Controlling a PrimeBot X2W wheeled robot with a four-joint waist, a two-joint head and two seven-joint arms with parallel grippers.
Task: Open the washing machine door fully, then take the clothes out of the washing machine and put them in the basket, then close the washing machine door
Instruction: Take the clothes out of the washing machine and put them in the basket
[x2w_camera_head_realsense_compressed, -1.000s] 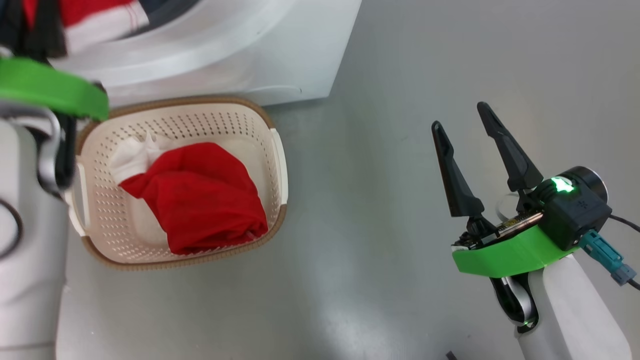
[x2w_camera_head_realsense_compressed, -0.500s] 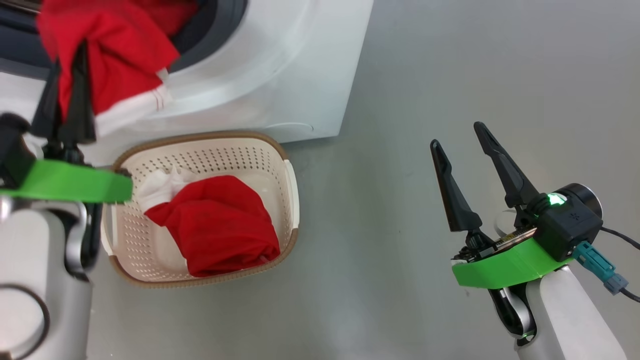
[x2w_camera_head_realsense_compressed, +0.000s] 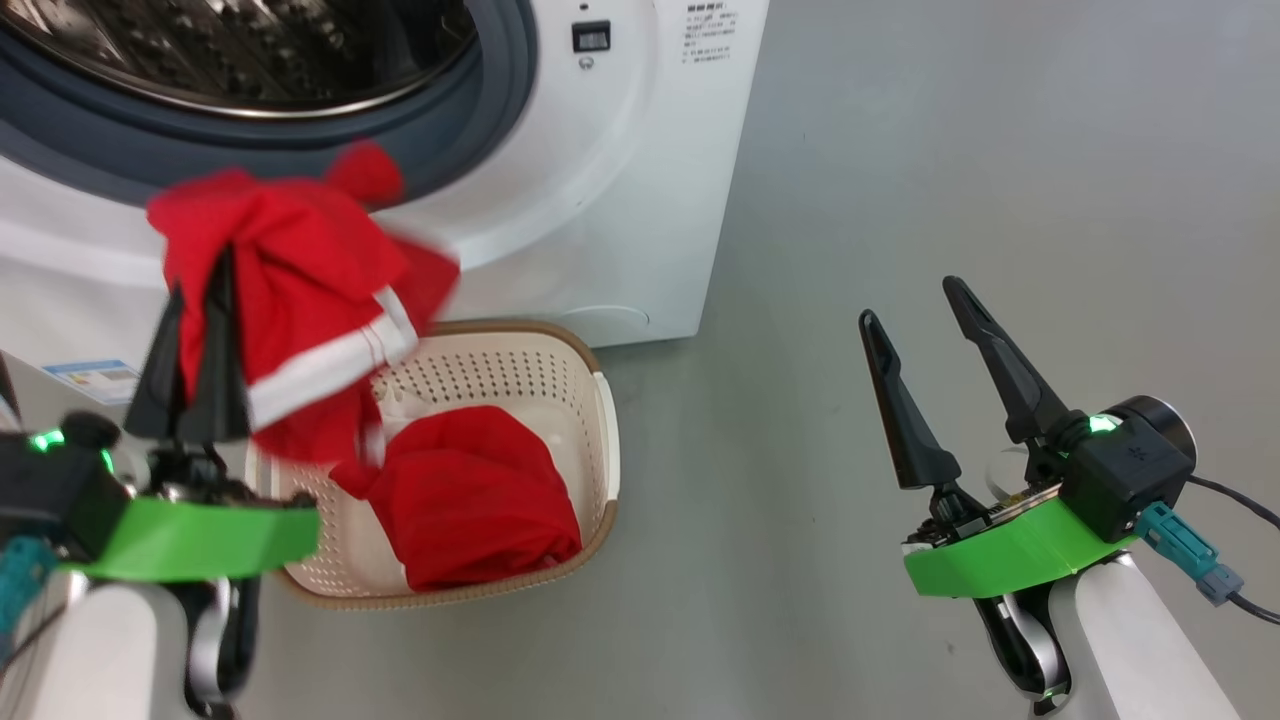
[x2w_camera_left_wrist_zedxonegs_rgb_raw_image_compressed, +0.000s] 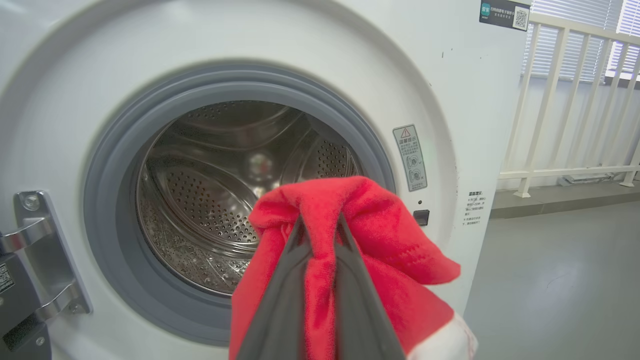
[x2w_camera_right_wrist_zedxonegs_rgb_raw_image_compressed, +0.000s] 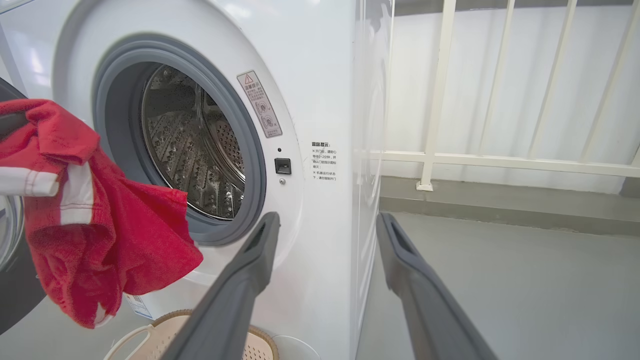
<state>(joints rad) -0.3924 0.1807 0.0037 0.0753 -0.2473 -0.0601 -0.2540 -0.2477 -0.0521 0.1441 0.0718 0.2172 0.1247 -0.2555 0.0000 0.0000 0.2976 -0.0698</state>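
My left gripper (x2w_camera_head_realsense_compressed: 200, 290) is shut on a red garment with white trim (x2w_camera_head_realsense_compressed: 310, 260), which hangs in front of the washing machine (x2w_camera_head_realsense_compressed: 620, 200) above the basket's back left corner. In the left wrist view the gripper (x2w_camera_left_wrist_zedxonegs_rgb_raw_image_compressed: 321, 220) pinches the garment (x2w_camera_left_wrist_zedxonegs_rgb_raw_image_compressed: 390, 235) before the bare steel drum (x2w_camera_left_wrist_zedxonegs_rgb_raw_image_compressed: 210, 170). The cream basket (x2w_camera_head_realsense_compressed: 605, 420) stands on the floor against the machine, with more red clothes (x2w_camera_head_realsense_compressed: 470, 500) inside. The door (x2w_camera_right_wrist_zedxonegs_rgb_raw_image_compressed: 17, 295) stands swung open at the machine's left. My right gripper (x2w_camera_head_realsense_compressed: 910, 302) hangs open over the floor, well right of the basket, holding nothing.
The grey floor (x2w_camera_head_realsense_compressed: 950, 150) runs to the right of the machine. A white railing (x2w_camera_right_wrist_zedxonegs_rgb_raw_image_compressed: 435, 100) stands along the wall beyond the machine's right side. The door hinge (x2w_camera_left_wrist_zedxonegs_rgb_raw_image_compressed: 35, 250) sits at the left of the opening.
The head camera has tilted up, bringing the drum opening into view. The left gripper has drawn the red garment out of the opening to above the basket. The right gripper stays open.
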